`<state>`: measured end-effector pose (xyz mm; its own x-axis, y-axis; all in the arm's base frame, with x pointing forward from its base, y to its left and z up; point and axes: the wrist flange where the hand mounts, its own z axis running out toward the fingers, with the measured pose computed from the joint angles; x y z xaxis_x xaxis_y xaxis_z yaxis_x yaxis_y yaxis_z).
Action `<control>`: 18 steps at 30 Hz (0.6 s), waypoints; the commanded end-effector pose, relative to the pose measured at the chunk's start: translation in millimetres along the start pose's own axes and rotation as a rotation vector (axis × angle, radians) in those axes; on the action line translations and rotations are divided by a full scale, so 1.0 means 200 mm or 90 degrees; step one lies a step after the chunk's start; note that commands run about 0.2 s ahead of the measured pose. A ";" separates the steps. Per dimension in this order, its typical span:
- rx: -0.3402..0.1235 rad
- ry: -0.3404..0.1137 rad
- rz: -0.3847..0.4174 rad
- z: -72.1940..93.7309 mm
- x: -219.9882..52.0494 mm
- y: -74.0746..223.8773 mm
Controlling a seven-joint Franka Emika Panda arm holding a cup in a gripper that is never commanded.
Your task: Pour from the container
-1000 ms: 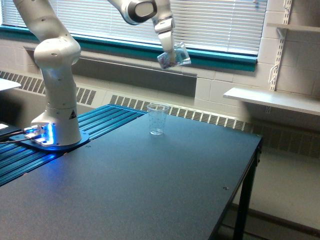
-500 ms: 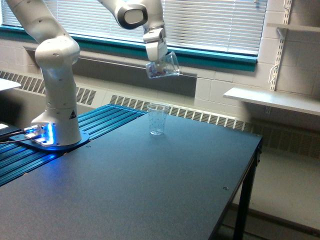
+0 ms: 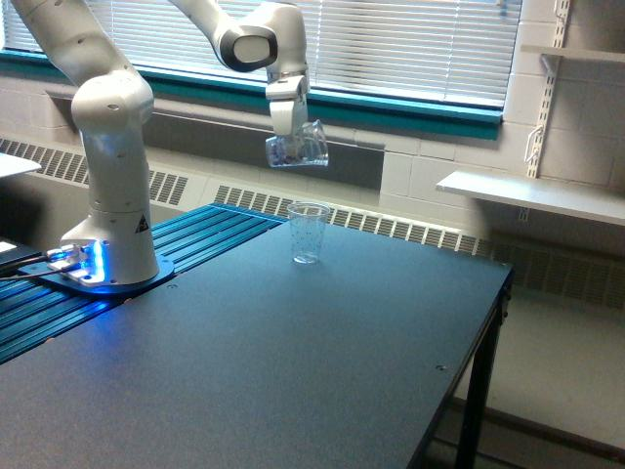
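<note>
From my remote station, the exterior view shows the dark table [image 3: 293, 391] spreading below the gripper and out toward the exterior view's right. The white arm [image 3: 112, 147] rises from its blue-lit base [image 3: 88, 264], which stands on the ridged blue strip [image 3: 146, 264] well below the gripper and toward the exterior view's left. The arm's upper links bend over so that the gripper [image 3: 285, 132] points nearly level in front of the window blinds [image 3: 410, 44]. I see its fingers clamped on the container [image 3: 297, 150], a small clear cup held between them in the air, tipped onto its side with the mouth toward the exterior view's right; faint dark pieces show through its wall near the closed end, though I cannot make them out clearly. A second clear cup [image 3: 308, 233], faintly speckled, stands upright on the table below the gripper, slightly to the exterior view's right, apart from the held cup
</note>
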<state>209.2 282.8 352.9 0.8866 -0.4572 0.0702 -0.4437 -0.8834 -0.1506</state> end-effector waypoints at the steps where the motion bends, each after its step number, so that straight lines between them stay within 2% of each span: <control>1: -0.010 -0.015 0.002 0.04 -0.04 0.02; 18: -0.053 -0.065 0.022 0.22 -0.08 0.15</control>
<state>192.6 271.7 315.3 0.8668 -0.4980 -0.0235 -0.4979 -0.8623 -0.0919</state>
